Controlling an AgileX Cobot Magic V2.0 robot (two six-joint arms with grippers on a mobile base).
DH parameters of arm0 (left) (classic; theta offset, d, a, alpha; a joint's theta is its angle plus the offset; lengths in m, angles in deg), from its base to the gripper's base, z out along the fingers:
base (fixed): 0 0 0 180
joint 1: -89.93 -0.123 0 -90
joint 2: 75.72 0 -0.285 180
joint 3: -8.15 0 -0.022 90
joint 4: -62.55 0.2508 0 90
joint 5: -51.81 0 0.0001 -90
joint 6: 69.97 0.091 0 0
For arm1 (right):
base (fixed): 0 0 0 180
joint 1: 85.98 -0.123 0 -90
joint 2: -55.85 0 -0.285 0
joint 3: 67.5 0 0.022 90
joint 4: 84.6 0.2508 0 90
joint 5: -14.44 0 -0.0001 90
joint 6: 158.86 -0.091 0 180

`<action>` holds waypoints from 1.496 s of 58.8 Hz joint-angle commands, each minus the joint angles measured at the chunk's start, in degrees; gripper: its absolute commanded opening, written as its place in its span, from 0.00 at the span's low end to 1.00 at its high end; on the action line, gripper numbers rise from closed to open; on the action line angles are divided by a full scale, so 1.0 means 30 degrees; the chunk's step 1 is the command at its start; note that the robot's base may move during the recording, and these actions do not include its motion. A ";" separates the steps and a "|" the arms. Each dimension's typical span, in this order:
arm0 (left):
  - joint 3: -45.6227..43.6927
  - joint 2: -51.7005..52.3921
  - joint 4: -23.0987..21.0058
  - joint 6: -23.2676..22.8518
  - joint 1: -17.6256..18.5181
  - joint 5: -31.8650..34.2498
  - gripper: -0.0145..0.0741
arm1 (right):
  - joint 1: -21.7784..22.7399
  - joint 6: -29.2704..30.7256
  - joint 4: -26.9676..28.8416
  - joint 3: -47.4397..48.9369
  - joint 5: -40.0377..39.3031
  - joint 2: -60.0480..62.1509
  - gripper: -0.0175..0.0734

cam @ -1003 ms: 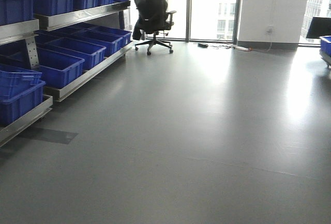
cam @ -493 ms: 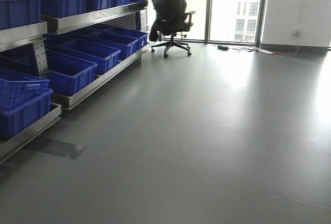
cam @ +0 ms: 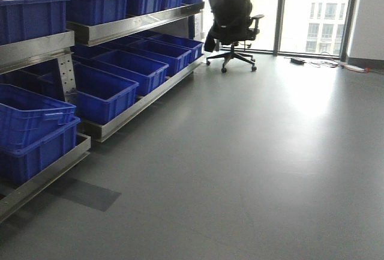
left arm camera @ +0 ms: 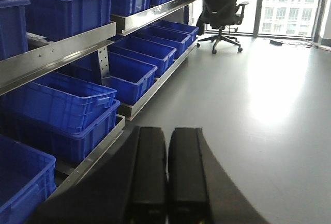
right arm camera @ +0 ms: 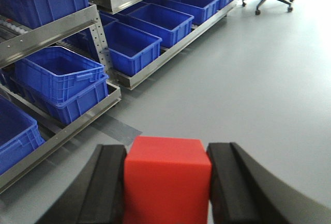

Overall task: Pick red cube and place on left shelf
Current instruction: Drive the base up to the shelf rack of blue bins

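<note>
right tool (right arm camera: 166, 193) clamped on red cube (right arm camera: 166, 175), gripping flat opposite faces. Looks rigid, light, smooth; could slip. left tool (left arm camera: 167, 175) fingers together, empty. left shelf (right arm camera: 54, 36) ahead-left, near.

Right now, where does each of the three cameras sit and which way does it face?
Front camera: on the robot's front, looking across the floor; left shelf on its left, office chair ahead; no robot parts.
Left wrist: behind the shut, empty left gripper, looking along the shelf.
Right wrist: behind the right gripper clamping the red cube, same heading.
All three share shelf and chair.
</note>
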 commanded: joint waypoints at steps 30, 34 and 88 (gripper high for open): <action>0.0441 0.0273 -0.0145 -0.0016 0.0077 0.1681 0.28 | 0.0089 0.0109 -0.0178 0.0550 -0.1627 -0.0186 0.26; 0.0441 0.0273 -0.0145 -0.0016 0.0077 0.1681 0.28 | 0.0089 0.0109 -0.0178 0.0550 -0.1627 -0.0186 0.26; 0.0441 0.0273 -0.0145 -0.0016 0.0077 0.1681 0.28 | 0.0089 0.0109 -0.0178 0.0550 -0.1627 -0.0186 0.26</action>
